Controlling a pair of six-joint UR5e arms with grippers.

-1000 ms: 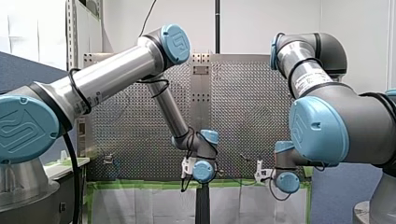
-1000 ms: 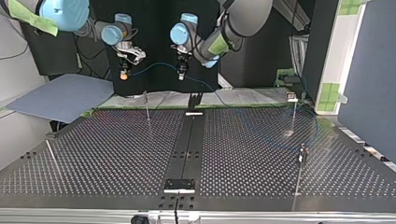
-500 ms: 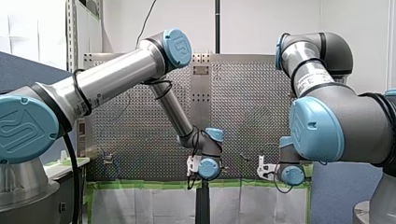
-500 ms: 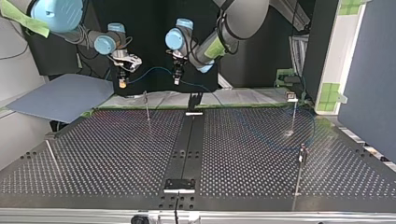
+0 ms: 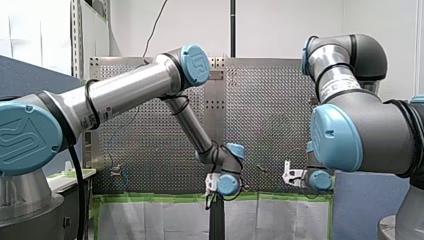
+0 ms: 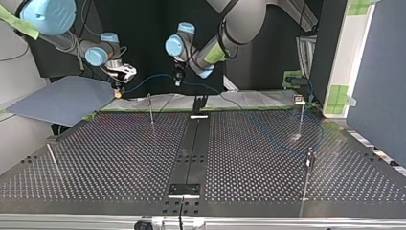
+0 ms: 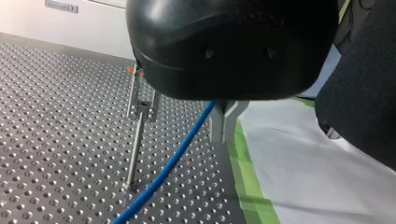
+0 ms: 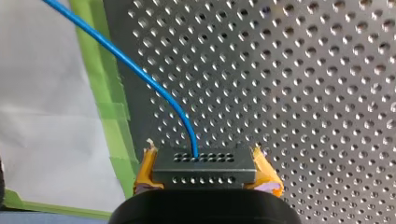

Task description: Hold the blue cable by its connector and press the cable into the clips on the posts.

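Observation:
In the right wrist view my right gripper [image 8: 205, 173] is shut on the black connector [image 8: 204, 163], with a yellow pad [image 8: 145, 171] on each side. The blue cable [image 8: 140, 70] leaves the connector and arcs away over the table's edge. In the top view my right gripper [image 6: 118, 91] hangs at the far left edge. The cable [image 6: 153, 77] runs from it to my left gripper [image 6: 177, 80]. My left gripper [image 7: 222, 136] has its metal fingers shut on the cable [image 7: 173, 163]. A thin post with a clip [image 7: 139, 135] stands just beside that cable.
Thin posts stand on the perforated table [image 6: 119, 158]: one near the far left [image 6: 150, 109], two at the right [image 6: 301, 117] [image 6: 308, 172], one at the near left [image 6: 53, 162]. Green tape [image 7: 247, 177] and white sheet border the far edge. A black rail [image 6: 191, 153] runs down the middle.
Both grippers have shifted toward the top view's left, carrying the cable along. My right gripper has also come closer to the table's far edge.

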